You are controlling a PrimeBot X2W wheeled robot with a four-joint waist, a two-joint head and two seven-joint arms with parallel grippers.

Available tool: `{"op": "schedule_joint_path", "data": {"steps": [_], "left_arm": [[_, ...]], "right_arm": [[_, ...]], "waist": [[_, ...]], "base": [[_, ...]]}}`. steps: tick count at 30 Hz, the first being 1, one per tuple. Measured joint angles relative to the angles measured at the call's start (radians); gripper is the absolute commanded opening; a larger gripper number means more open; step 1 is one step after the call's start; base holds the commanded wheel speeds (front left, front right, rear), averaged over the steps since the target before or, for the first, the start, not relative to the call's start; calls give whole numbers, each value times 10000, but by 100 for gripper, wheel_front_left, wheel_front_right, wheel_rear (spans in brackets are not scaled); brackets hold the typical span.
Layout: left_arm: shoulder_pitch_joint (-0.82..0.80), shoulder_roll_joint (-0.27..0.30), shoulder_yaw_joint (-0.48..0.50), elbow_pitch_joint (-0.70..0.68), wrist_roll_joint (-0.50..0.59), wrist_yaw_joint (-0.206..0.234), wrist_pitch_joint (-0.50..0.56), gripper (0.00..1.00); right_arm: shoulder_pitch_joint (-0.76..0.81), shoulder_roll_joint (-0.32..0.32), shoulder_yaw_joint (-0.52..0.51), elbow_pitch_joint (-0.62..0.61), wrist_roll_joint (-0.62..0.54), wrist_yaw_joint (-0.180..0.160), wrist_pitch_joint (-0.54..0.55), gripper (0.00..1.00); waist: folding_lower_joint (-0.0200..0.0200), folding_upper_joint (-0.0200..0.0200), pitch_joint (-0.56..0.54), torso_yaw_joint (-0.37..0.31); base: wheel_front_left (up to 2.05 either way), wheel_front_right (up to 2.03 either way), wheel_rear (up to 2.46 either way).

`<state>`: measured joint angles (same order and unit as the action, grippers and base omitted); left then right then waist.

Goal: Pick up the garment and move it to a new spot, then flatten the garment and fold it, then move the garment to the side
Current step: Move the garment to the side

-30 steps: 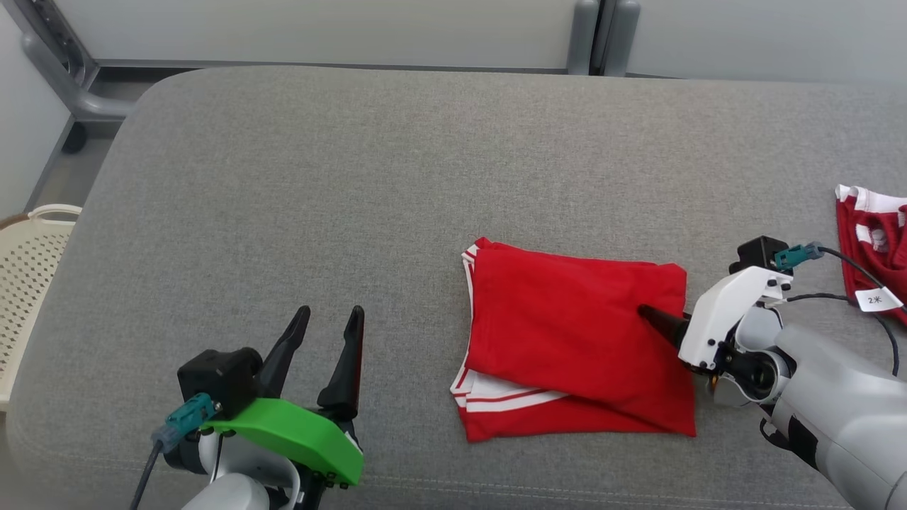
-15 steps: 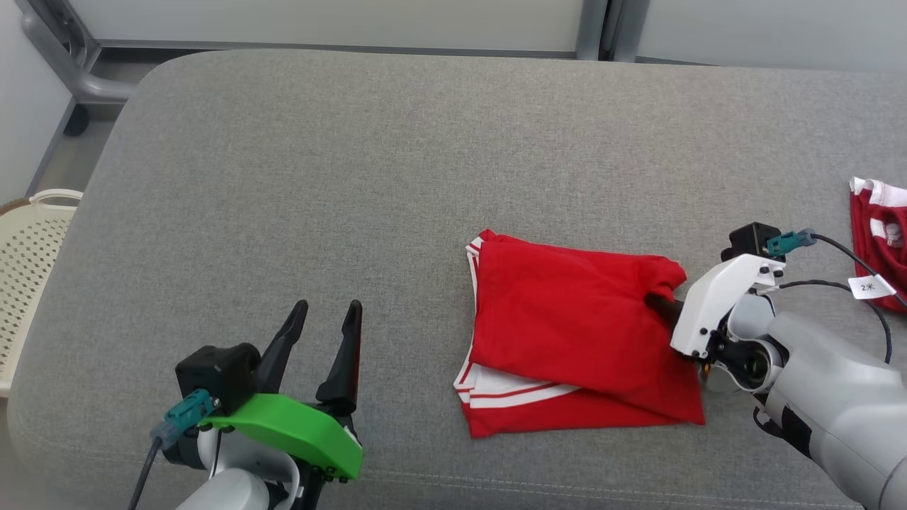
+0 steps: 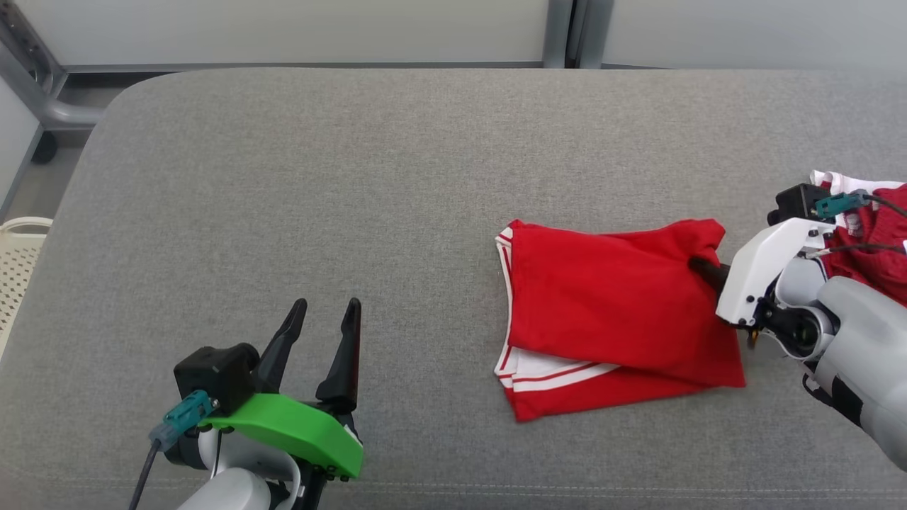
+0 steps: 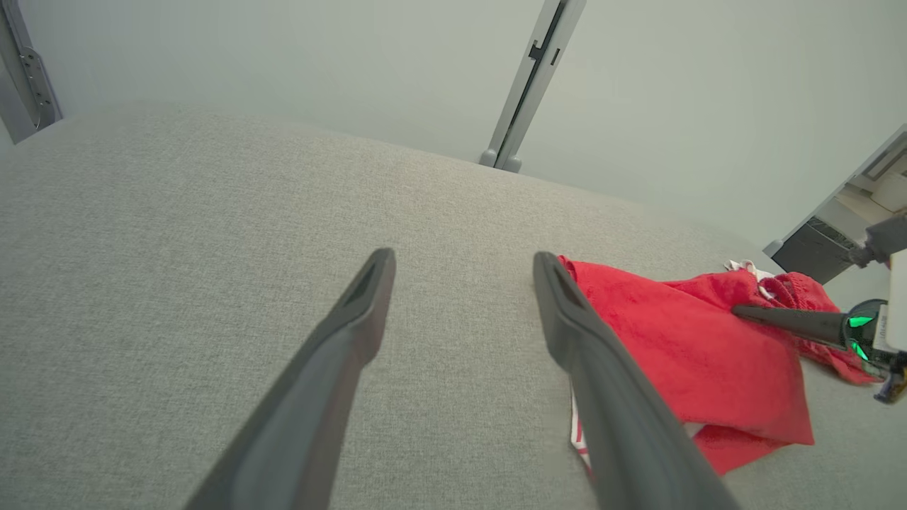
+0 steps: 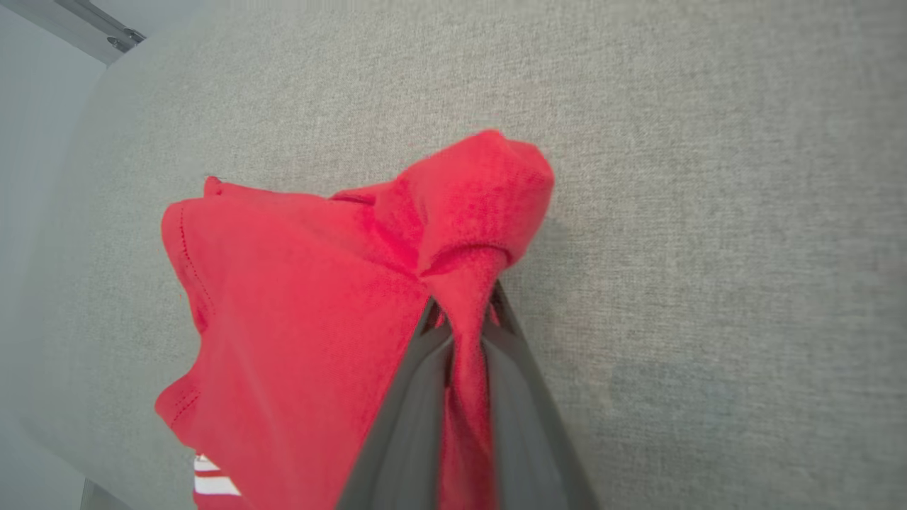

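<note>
The garment point(image 3: 602, 312) is red with white stripes and lies folded on the grey cushion, right of centre. My right gripper point(image 3: 701, 269) is shut on the garment's far right edge, and the cloth bunches up around the fingertips. The right wrist view shows a pinched strip of the red garment point(image 5: 460, 340) between the two closed fingers point(image 5: 411, 397). My left gripper point(image 3: 324, 333) stands open at the lower left with nothing between its fingers, well left of the garment. In the left wrist view the garment point(image 4: 680, 354) lies to the right of the open left gripper point(image 4: 464, 262).
A second red and white garment point(image 3: 871, 234) lies at the right edge, behind my right wrist. A cream perforated basket point(image 3: 14, 262) stands off the cushion's left side. The grey cushion point(image 3: 319, 177) runs wide to the left and far side.
My right gripper has shut on the garment's right edge and dragged it a little to the right, bunching the corner. The head camera has shifted. The left gripper stays put.
</note>
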<state>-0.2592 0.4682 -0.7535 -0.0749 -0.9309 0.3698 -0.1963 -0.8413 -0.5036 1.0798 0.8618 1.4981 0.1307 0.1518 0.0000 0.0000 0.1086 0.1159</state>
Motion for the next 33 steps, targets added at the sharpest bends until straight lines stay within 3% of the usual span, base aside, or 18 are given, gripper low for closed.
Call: {"op": "schedule_joint_path", "data": {"steps": [19, 33], "left_arm": [[-24, 0, -17, -259, 61, 38, -58, 100], [-431, 232, -144, -894, 481, 238, 198, 100]], "right_arm": [[-1904, -631, 94, 255, -999, 0, 581, 0], [-3350, -1699, 190, 485, -1965, 0, 1315, 0]], "waist": [[0, 0, 79, -1331], [0, 0, 602, -1870]], "base": [[0, 0, 0], [0, 0, 0]]}}
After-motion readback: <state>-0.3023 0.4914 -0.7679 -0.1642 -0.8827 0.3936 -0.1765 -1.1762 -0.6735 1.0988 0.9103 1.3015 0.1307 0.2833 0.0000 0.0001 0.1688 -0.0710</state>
